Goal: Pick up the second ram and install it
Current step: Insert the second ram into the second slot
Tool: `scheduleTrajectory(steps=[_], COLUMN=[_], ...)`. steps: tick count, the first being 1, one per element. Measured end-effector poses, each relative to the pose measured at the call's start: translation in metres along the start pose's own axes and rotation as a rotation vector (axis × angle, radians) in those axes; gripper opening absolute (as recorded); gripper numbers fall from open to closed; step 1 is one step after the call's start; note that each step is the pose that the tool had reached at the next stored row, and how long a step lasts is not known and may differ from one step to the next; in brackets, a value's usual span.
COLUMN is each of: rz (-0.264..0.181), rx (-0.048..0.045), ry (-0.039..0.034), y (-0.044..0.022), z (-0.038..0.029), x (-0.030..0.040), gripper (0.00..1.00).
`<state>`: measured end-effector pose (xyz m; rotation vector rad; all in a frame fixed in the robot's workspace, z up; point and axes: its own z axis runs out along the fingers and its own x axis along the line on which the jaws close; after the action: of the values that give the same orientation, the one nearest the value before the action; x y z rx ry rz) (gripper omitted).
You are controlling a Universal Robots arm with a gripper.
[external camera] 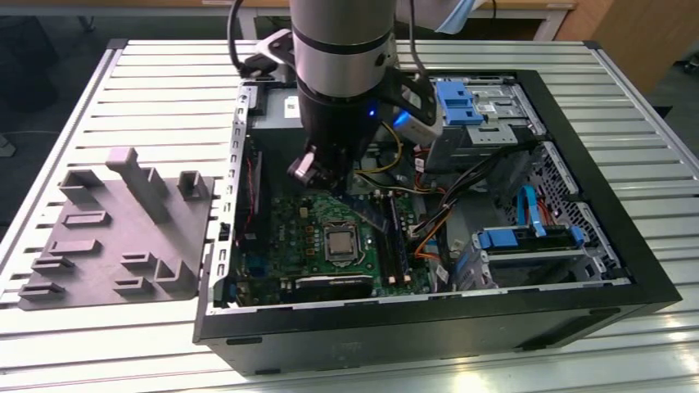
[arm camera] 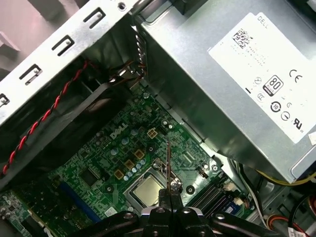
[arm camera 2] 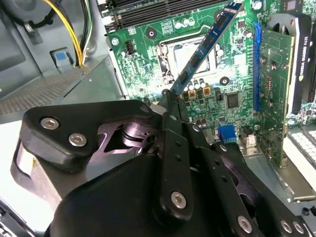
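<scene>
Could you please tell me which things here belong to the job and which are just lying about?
Job: ram, held in the gripper; memory slots; motherboard.
Lying about: grey fixture; power supply; yellow cable.

Silver-grey arm (external camera: 340, 49), black screw-studded jaws

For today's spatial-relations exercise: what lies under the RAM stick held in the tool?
The green motherboard, around its processor socket, lies below the RAM stick. The tool hides the board below the gripped end.
</scene>
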<state>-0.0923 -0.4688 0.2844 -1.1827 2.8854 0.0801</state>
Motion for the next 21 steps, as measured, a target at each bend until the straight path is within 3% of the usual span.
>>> scheduleTrajectory(steps=[21], rz=[0.259], rx=[0.0153], ry=[-0.0056], y=[-0.0001], z=[0.0020], x=[0.0000], gripper=[0.12])
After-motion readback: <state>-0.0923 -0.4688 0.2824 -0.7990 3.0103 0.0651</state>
